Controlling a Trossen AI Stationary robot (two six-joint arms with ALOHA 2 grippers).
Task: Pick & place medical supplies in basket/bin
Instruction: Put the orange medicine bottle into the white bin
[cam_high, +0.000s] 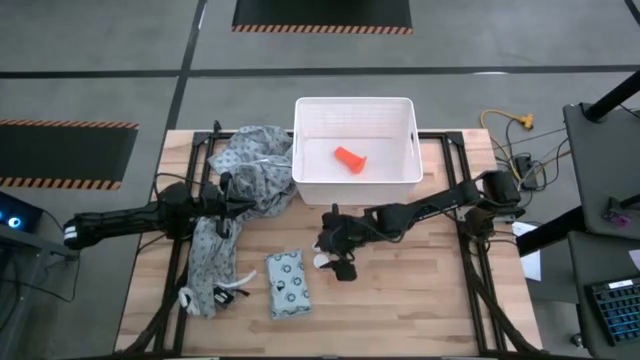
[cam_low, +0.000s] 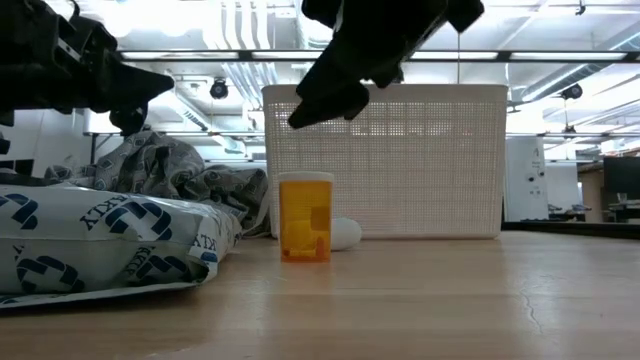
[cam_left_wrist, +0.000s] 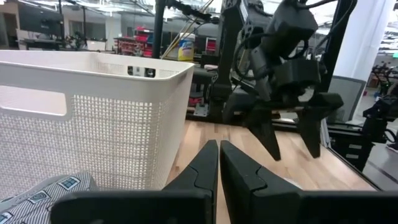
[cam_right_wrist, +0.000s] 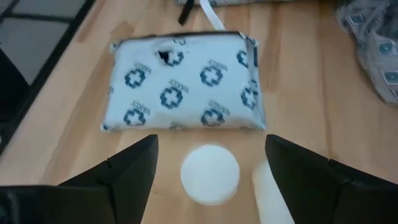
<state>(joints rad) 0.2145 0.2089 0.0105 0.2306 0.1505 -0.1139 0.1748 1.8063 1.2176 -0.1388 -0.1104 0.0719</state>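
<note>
An amber pill bottle (cam_low: 305, 217) with a round white cap (cam_right_wrist: 210, 174) stands upright on the table, a small white piece (cam_right_wrist: 268, 186) beside it. My right gripper (cam_right_wrist: 211, 146) is open and hovers above them, fingers on either side of the cap, touching nothing. The pale-green packet (cam_high: 288, 283) lies flat nearer the table's front. An orange tapered piece (cam_high: 350, 159) lies inside the white perforated bin (cam_high: 300, 185). My left gripper (cam_left_wrist: 218, 163) is shut, at the table's left by a grey patterned cloth (cam_high: 250, 170).
The grey patterned cloth spreads from the bin's left side down toward the table's near left corner (cam_high: 205, 285). A white strap end (cam_high: 240, 283) lies beside the packet. Bare wood (cam_high: 420, 290) shows at the table's near right.
</note>
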